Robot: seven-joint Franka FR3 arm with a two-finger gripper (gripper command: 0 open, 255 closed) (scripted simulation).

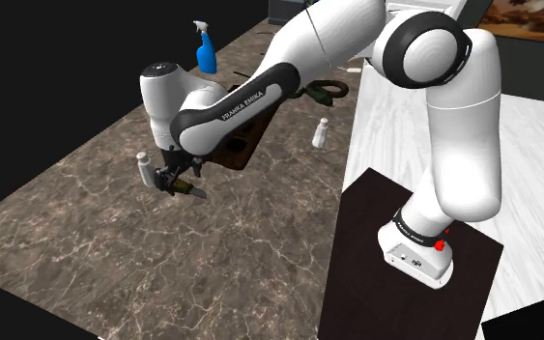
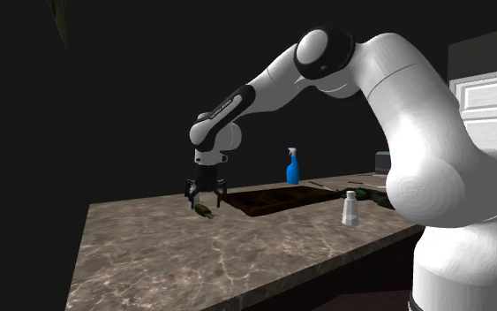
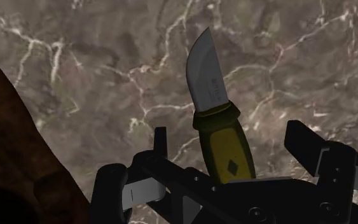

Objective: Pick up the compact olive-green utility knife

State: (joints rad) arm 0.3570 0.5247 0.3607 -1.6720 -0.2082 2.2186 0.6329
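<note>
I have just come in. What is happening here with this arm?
The white arm reaches over the marbled brown countertop, and its black gripper hangs low over an olive-green utility knife. The fingers stand apart, one on each side of the knife's handle, and do not clasp it, so the knife is not picked up yet. A blue spray bottle and a small white bottle stand farther back on the countertop.
</note>
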